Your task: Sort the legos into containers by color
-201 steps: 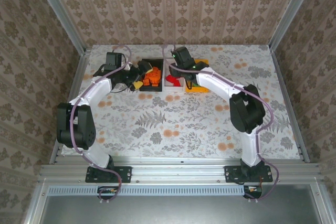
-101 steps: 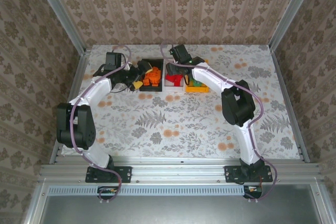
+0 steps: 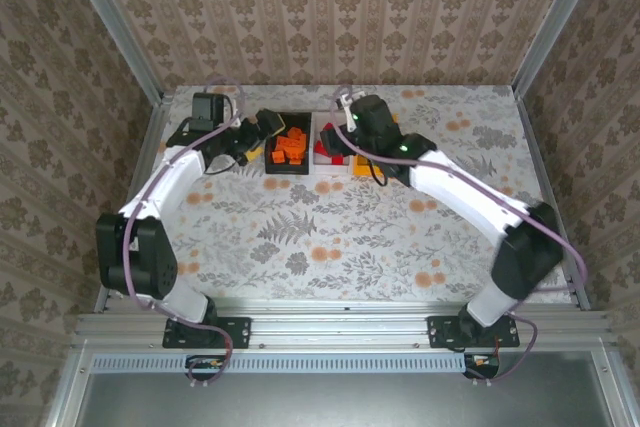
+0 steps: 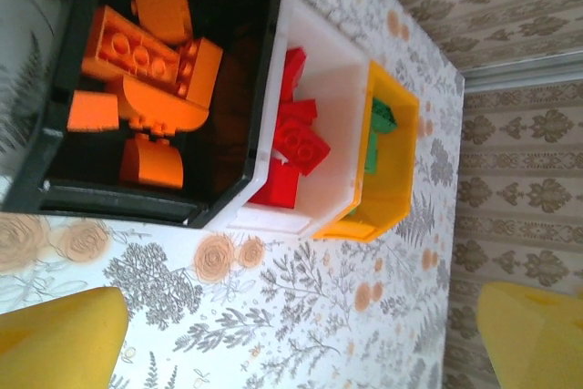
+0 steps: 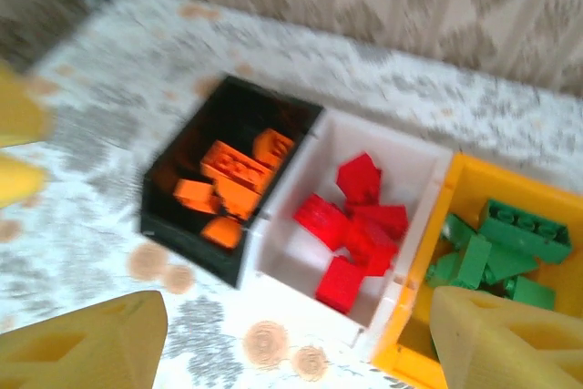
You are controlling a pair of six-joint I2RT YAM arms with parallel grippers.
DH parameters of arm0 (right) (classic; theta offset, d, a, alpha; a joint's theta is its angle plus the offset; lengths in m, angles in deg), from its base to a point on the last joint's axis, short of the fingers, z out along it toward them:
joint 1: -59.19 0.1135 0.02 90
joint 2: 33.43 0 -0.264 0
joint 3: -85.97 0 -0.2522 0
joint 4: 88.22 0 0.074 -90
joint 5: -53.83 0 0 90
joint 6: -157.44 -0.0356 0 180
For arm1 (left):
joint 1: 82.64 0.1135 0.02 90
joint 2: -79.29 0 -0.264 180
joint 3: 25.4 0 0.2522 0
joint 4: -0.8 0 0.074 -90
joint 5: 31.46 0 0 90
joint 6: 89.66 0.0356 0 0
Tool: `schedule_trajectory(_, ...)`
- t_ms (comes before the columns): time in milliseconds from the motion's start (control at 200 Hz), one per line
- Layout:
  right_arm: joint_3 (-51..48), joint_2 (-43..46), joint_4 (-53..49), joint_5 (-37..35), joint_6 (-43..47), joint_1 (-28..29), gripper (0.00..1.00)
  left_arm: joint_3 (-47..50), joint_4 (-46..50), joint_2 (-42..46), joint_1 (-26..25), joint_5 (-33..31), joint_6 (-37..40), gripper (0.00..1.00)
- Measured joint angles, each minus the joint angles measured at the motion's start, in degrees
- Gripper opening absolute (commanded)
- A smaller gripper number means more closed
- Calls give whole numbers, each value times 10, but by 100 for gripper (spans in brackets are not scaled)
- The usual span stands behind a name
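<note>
since your right gripper (image 5: 291,353) and left gripper (image 4: 291,334) both hang wide open and empty, sorting looks done: orange legos (image 5: 232,166) lie in the black bin (image 5: 191,248), red legos (image 5: 360,225) in the white bin (image 5: 383,134), green legos (image 5: 510,234) in the orange-yellow bin (image 5: 519,187). next you likely need only scan for strays, then lift both clear.
</note>
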State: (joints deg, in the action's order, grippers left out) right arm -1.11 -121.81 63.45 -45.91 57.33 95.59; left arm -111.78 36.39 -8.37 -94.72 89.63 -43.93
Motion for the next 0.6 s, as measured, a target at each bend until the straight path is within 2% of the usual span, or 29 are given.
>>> schedule_trajectory(15,-9,18,6,-1,0,4,82,-1,2,6,-1,-6,5,100)
schedule_trajectory(75,-50,86,29,-7,5,20,100,-5,9,33,-5,-27,21,100)
schedule_trajectory(220,-153,230,68,-51,32,50,100,-6,5,99,-21,-48,46,100)
schedule_trajectory(310,-220,299,106,-85,40,60,100,-5,5,140,-46,-89,78,100)
schedule_trajectory(385,-284,346,147,-115,48,60,100,21,-32,191,-87,-159,114,100)
schedule_trajectory(510,-354,373,184,-168,75,59,100,141,-154,302,-177,-307,195,100)
schedule_trajectory(600,-381,370,208,-216,78,50,100,197,-207,334,-193,-408,234,100)
